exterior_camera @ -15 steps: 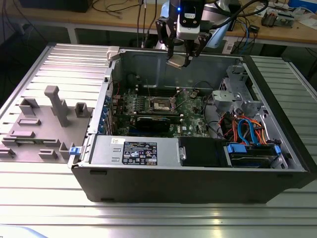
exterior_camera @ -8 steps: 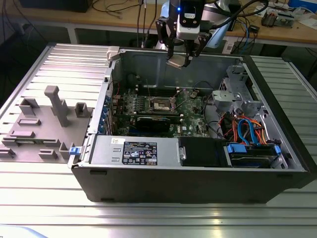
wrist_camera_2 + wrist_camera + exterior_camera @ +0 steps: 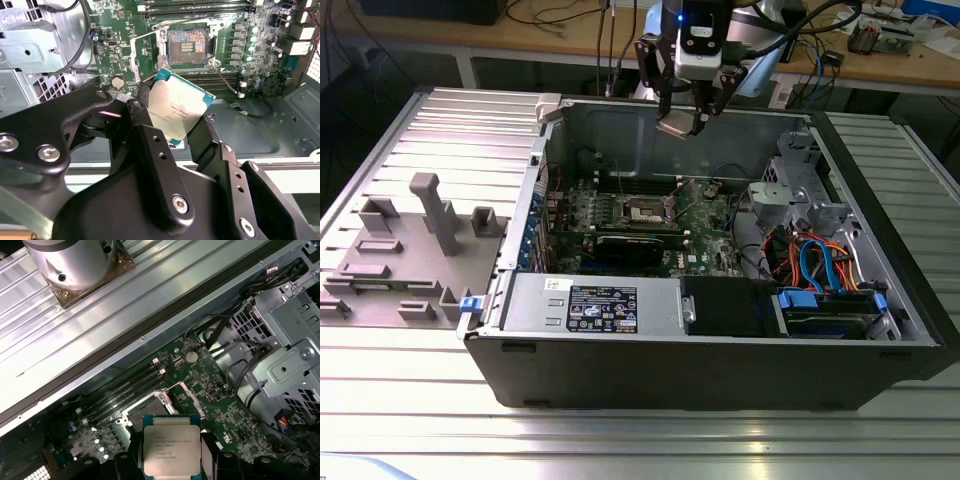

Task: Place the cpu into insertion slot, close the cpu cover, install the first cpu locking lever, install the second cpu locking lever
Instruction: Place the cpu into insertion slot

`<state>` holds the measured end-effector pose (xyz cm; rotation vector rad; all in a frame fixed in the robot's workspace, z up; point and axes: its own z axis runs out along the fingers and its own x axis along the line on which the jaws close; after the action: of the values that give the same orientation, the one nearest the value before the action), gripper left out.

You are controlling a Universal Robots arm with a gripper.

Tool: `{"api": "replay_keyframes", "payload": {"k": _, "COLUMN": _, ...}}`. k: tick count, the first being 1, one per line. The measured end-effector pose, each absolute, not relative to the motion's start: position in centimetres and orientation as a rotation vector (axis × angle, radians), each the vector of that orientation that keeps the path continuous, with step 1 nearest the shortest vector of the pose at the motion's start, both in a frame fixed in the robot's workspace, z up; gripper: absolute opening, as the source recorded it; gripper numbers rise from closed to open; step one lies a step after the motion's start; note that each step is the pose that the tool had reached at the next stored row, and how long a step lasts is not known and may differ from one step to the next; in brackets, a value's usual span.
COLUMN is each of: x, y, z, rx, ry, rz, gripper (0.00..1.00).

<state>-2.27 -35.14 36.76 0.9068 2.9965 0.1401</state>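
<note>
Ribbed grey metal makes up the bench [image 3: 620, 440], and an open computer case [image 3: 720, 360] lies on it with its open side up. The cpu [image 3: 175, 107] is pinched by two opposite edges in my end effector [image 3: 685, 120], dull metal top turned to both wrist cameras. It hangs in the air over the case, well apart from the insertion slot [image 3: 187, 46] and touching nothing else. In the second wrist view the chip sits tilted, one corner pointing toward the slot. My black fingers [image 3: 210, 460] press against its sides.

The slot is uncovered, its field of contacts bare inside a thin silvery rim on the green board [image 3: 250, 85]. Long narrow memory slots [image 3: 192, 6] run just beside the slot, and a round coin cell [image 3: 117, 81] sits near it. In the exterior view a black graphics card [image 3: 635, 245] lies just on the camera's side of the slot, with a grey labelled power supply [image 3: 600, 305] nearer the camera still. A metal drive cage [image 3: 800, 190] and blue and orange cables [image 3: 815, 262] stand to the exterior view's right of the slot. Far to the slot's other side, outside the case, a grey fixture [image 3: 435, 210] with upright blocks rests on the bench.
</note>
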Motion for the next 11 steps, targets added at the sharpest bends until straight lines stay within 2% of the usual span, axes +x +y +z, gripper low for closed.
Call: {"api": "replay_keyframes", "payload": {"k": 11, "x": -2.28, "y": -35.14, "z": 36.75, "rx": 1.052, "ry": 2.944, "rz": 0.139, "gripper": 0.54}}
